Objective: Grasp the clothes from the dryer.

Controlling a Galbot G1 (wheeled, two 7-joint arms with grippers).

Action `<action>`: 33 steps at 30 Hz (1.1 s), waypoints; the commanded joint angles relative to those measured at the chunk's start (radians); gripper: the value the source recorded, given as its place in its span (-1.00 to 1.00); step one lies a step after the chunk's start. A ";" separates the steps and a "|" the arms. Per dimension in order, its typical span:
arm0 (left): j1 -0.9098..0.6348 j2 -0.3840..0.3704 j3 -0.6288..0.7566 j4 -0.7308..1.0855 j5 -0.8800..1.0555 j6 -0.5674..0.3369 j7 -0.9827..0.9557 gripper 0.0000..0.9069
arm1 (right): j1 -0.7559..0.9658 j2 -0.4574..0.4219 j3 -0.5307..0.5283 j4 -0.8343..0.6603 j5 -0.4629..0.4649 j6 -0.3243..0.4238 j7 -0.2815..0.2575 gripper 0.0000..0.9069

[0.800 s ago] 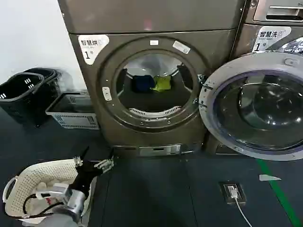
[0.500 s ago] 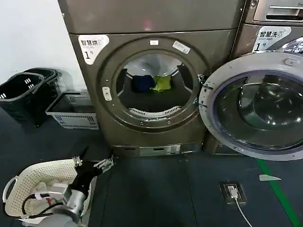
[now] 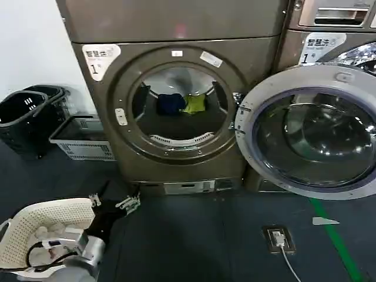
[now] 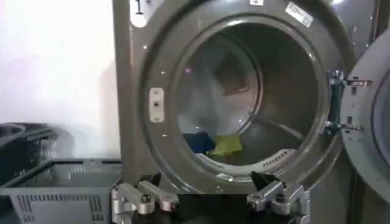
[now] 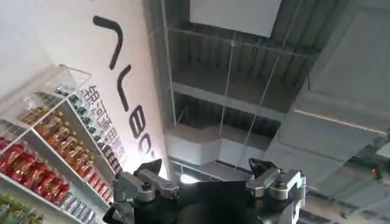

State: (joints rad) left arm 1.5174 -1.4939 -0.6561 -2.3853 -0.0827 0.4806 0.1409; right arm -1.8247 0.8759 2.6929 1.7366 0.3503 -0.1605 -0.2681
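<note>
The left arm (image 3: 88, 249) ends in a rounded silver-grey wrist housing, with a black cable looping beside it and a small white block bearing a dot of blue and red. Ahead of that comes a black body, then the left gripper (image 3: 113, 202): two fingers (image 4: 146, 199) built from pale, silver-grey metal links joined at round pivots with dark centres, each finger capped with a pointed black tip. The right gripper (image 5: 207, 176) has the same build: a black, rounded base, light metal linkage fingers (image 5: 145, 184) with visible pivot screws, and black pointed pads at the ends
</note>
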 commanded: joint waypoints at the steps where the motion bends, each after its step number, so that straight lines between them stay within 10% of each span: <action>1: 0.001 0.000 0.000 -0.002 0.001 0.000 0.000 1.00 | 0.001 0.001 0.000 -0.001 0.005 0.001 0.000 1.00; 33: -0.001 -0.002 -0.001 -0.013 -0.002 0.001 -0.005 1.00 | -0.001 -0.001 -0.002 0.005 0.034 0.020 0.004 1.00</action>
State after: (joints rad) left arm 1.5166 -1.4959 -0.6574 -2.3983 -0.0851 0.4813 0.1350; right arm -1.8277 0.8742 2.6894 1.7433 0.3879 -0.1461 -0.2676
